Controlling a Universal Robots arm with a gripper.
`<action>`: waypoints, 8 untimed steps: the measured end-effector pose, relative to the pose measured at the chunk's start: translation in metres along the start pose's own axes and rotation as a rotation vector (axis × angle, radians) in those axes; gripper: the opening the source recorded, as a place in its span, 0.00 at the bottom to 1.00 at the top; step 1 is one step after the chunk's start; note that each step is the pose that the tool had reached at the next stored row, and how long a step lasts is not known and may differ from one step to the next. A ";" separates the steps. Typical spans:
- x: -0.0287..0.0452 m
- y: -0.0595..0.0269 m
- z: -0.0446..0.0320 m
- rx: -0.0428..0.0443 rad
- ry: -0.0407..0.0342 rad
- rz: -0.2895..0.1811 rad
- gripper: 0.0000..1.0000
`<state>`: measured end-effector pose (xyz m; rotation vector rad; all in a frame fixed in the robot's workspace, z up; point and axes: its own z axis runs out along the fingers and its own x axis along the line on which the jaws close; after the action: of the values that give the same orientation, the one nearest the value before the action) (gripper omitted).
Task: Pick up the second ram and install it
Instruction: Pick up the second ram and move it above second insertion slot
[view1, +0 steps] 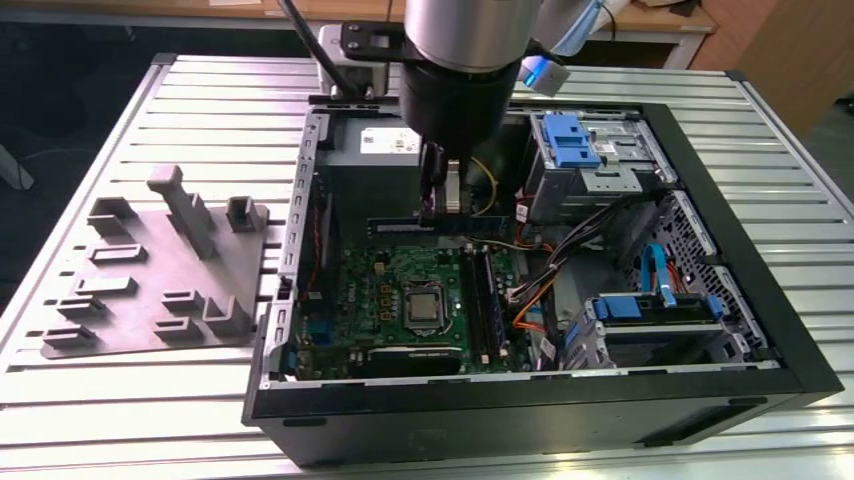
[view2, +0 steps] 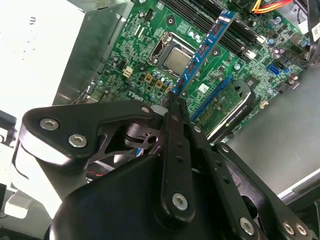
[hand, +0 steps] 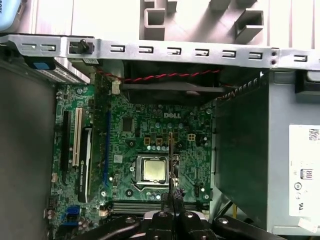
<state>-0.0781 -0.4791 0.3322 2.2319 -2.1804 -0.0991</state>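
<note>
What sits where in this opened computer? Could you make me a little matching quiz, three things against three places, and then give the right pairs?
Things:
1. second ram
2. processor chip
3. grey holder plate

Places:
A. lying on the table, outside the computer case
B. clamped in the gripper, held above the motherboard
C. seated flat in the middle of the motherboard

Pairs: 1-B, 2-C, 3-A.
</note>
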 end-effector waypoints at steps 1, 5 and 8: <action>0.0005 -0.0001 0.0018 0.0000 -0.0001 0.000 0.11; 0.0020 -0.0004 0.0083 0.0000 -0.0001 0.000 0.11; 0.0021 -0.0006 0.0106 0.0000 0.0000 0.000 0.11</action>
<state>-0.0781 -0.4808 0.3214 2.2319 -2.1804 -0.0991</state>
